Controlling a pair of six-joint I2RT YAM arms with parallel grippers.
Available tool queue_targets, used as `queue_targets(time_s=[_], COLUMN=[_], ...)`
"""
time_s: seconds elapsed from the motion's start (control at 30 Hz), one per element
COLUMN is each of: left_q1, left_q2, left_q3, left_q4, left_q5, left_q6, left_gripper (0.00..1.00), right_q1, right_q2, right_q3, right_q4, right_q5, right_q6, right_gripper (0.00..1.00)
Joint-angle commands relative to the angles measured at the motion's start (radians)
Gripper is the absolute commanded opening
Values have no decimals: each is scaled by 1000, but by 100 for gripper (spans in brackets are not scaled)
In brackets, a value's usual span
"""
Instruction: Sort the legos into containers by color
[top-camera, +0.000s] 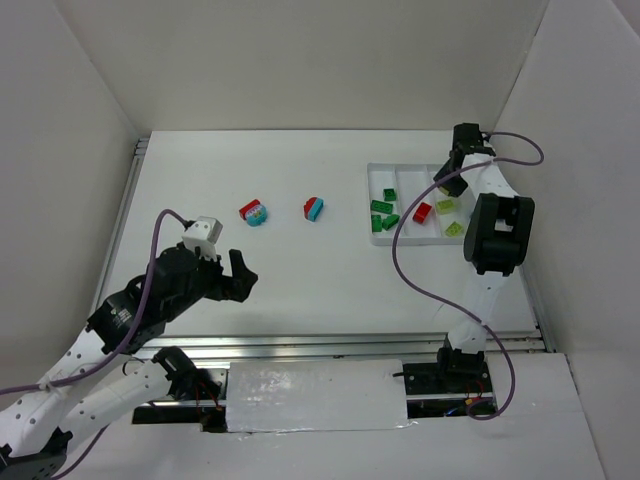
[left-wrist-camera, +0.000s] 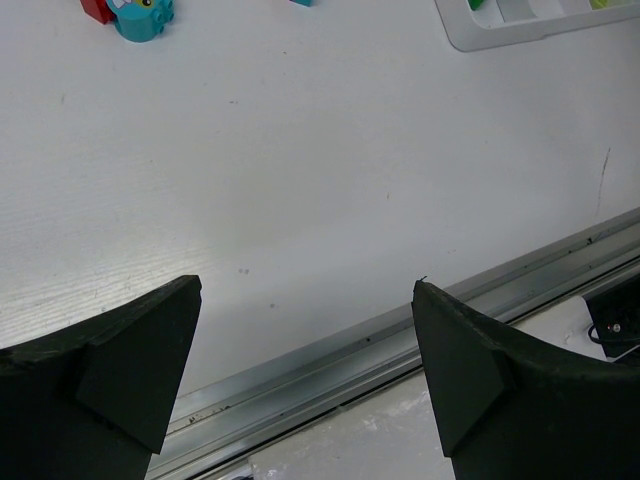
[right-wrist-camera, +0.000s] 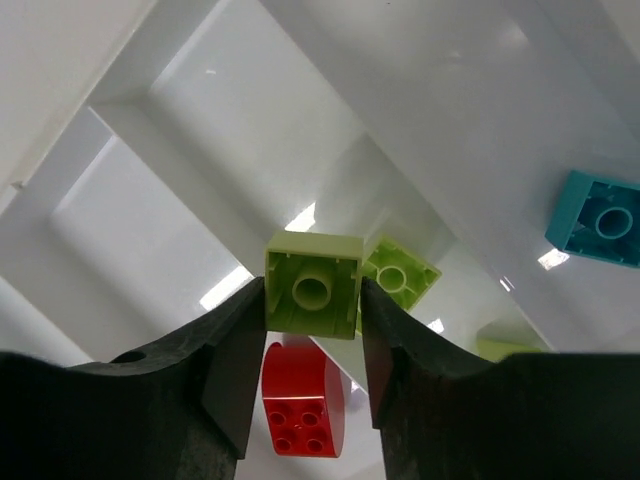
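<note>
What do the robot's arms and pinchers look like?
Both arms are white tubes with chunky black joints: the left arm and the right arm. A purple cable loops along each. The left gripper and right gripper each have two black, wedge-shaped fingers. A small white box sits at the left wrist.

L gripper (left-wrist-camera: 306, 300) spread wide abv table (left-wrist-camera: 300, 150)
</note>
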Motion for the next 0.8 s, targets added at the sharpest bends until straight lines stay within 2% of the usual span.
queue_targets(time_s=[0.0, 0.03, 0.1, 0.27, 0.37, 0.43, 0.47, 0.5, 0.6, 0.7, 0.77], left_q1=[5, 5, 6, 5, 6, 17, 22, 26, 39, 45, 51], left_q2=[-2, -1, 4, 7, 9, 15, 15, 16, 25, 44, 58], left_q3=[-1, -1, -3, -1, -3, 0, -1, -1, -1, 2, 4], left_q4=[40, 40, 37, 40, 40, 38, 38, 40, 34, 25, 29], left_q5=[12, 12, 12, 14, 11, 9, 9, 9, -1, -18, -6], left_q6=[-1, -1, -3, -4, -6, -6, -6, -6, -13, -21, -16], left_gripper=[100, 100, 99, 100, 99, 100, 100, 99, 99, 99, 100], right_q1=[-6, -6, -6, -4, 42, 153, 186, 269, 399, 601, 664], right_q2=[13, 15, 21, -13, -94, -160, -177, -198, -217, -214, -161], right_q3=[38, 41, 52, 43, -9, -47, -54, -60, -86, -98, -63], right_q4=[-6, -8, -18, -28, 3, 20, 23, 15, 12, 20, 5], right_q5=[-12, -14, -9, -21, -50, -35, -21, -5, 86, 192, 230], right_q6=[-9, -6, -7, -4, -7, -15, -18, -19, 16, 72, 118], right_gripper=[51, 67, 76, 81, 81, 82, 94, 100, 100, 100, 100])
